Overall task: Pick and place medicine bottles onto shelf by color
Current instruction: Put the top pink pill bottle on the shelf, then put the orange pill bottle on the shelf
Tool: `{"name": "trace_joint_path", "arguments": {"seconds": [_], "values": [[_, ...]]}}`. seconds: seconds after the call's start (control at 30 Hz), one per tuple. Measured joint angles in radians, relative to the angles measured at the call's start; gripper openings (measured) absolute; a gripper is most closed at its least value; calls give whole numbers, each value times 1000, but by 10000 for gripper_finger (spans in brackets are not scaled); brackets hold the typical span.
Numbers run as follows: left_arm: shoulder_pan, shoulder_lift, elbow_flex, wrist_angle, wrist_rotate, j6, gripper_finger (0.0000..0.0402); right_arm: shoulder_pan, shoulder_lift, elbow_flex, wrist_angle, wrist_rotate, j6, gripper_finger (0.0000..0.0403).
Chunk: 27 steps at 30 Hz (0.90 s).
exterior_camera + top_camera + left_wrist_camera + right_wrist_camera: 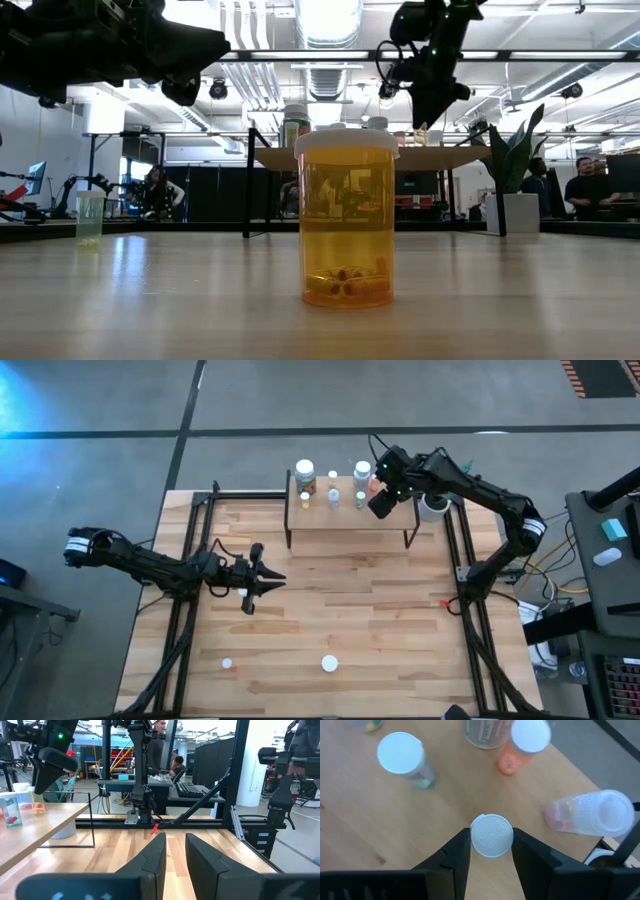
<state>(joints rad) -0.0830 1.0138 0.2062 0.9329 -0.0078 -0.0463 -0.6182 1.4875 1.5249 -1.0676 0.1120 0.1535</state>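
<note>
Both arms are matte black with jointed tubular links; the left arm (150, 563) carries a white band with dark markings near its outer joint, as does the right arm (480, 490). Black cables loop along the right arm, with green indicator lights just behind its gripper. Each gripper's fingers (150, 862) are dark, wedge-shaped, smooth-faced.

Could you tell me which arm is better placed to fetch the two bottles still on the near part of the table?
The left. Its gripper hangs nearly closed over mid-table, nearer the two bottles, while the right gripper holds a white-capped bottle over the shelf.
</note>
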Motion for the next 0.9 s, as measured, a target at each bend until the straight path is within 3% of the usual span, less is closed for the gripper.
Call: {"name": "trace_joint_path", "arguments": {"seconds": [0.3,0.9], "values": [[0,0,0,-2,0,0,54,-3,8,0,2,-8,3,136],[0,0,0,-3,0,0,54,-2,-9,18,9,51,-42,270]]}}
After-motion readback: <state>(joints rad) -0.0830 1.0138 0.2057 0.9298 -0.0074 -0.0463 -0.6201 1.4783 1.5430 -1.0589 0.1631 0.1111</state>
